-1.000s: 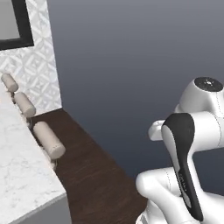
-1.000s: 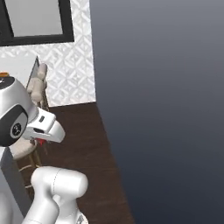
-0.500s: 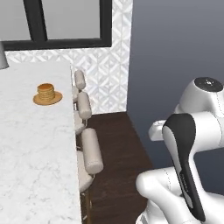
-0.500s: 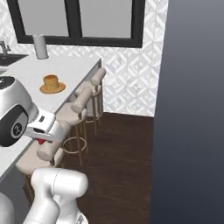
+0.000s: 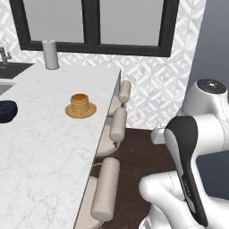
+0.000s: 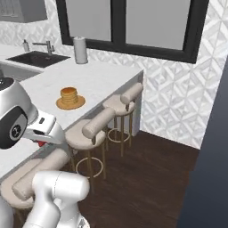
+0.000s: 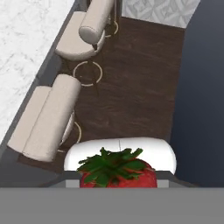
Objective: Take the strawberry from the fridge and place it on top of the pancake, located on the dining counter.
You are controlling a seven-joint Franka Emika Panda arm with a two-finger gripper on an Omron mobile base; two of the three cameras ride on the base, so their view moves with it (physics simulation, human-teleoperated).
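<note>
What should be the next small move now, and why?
Probably keep turning the base left toward the counter, arm still, with the strawberry held in the gripper. The hand view looks down on stools and floor, so the fruit is beside the counter, not above the pancake.

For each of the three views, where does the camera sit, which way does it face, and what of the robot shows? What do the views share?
Left base view: behind the arm's left, facing the dining counter, pancake and window; white arm at lower right.
Right base view: behind the arm's right, facing the same counter, stools and sink; arm at lower left.
Hand view: on the hand, facing down at stools and floor; the strawberry sits in the gripper.
The base views share pancake, counter, stools, window.
</note>
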